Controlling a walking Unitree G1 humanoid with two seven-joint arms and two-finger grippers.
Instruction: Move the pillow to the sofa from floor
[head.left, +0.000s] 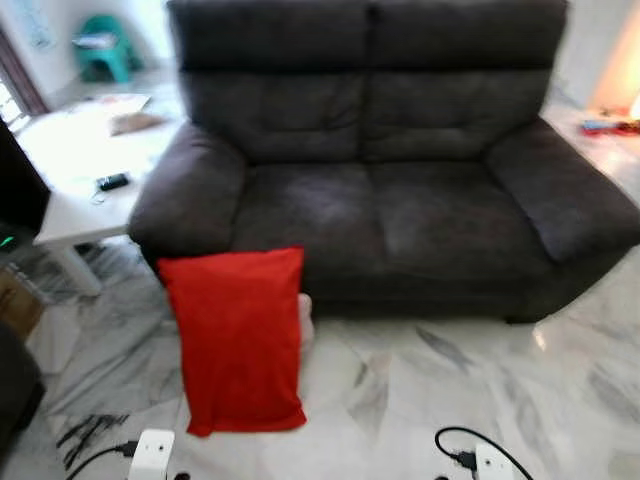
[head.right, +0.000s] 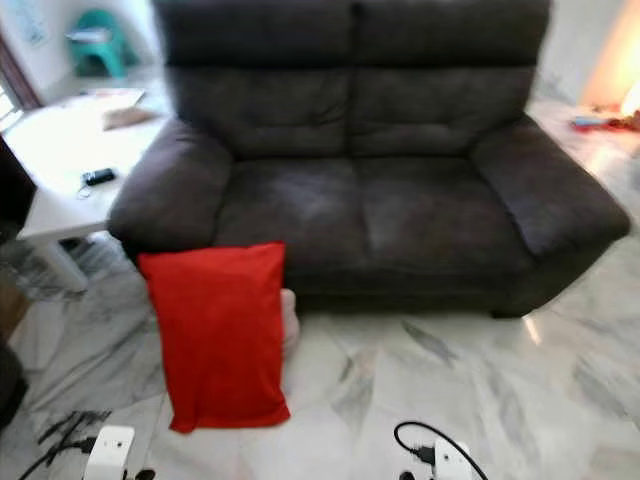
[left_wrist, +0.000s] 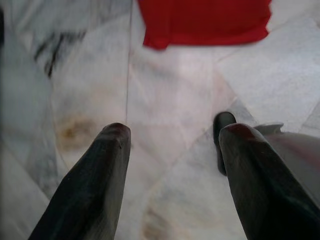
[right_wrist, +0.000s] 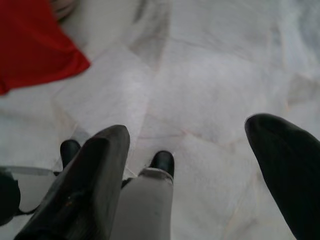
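Red pillow (head.left: 238, 338) leans on grey sofa (head.left: 400, 200), on floor (head.left: 450, 370).

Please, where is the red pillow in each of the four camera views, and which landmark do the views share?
Left eye view: red pillow stands lower left, leaning on the sofa front below its arm.
Right eye view: same pillow, lower left, shifted a little further left.
Left wrist view: its bottom edge lies at the top, beyond the open left gripper.
Right wrist view: one corner at upper left, beyond the open right gripper.
Shared landmark: the marble floor.
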